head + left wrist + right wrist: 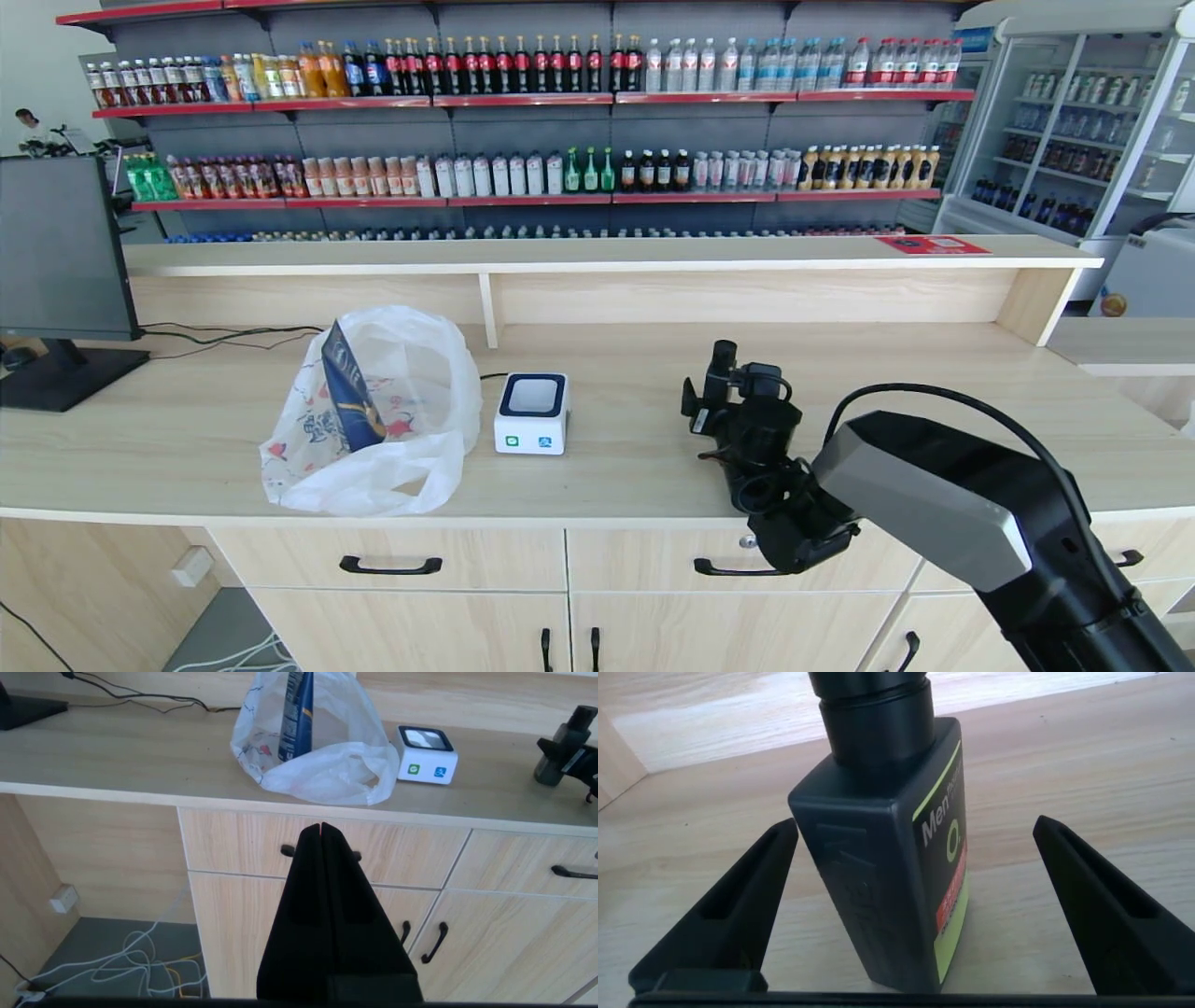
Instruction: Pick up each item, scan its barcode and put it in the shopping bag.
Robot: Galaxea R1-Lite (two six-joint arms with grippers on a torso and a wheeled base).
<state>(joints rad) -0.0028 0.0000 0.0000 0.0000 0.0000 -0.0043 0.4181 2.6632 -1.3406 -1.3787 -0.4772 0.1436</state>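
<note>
Dark grey plastic bottle with a black cap [878, 859] stood clear on the pale wooden counter [616, 467] between the right gripper's [915, 826] spread fingers, its long axis running across them, cap pointing up.

1. A pale wooden counter [607, 467] runs from left to right, with a raised ledge [607, 254] along its far edge.
2. A dark monitor [56, 247] stands at the counter's far left, and black cables [233, 331] trail right from it.
3. A red sticker [931, 245] lies on the ledge, to the right.
4. Drawers [485, 558] with black handles [390, 566] sit under the counter's near edge.
5. Shelves of bottles [523, 75] line the far wall, and a glass-door fridge [1055, 131] stands at the far right.
6. Loose wires [131, 957] lie on the floor at the near left.
</note>
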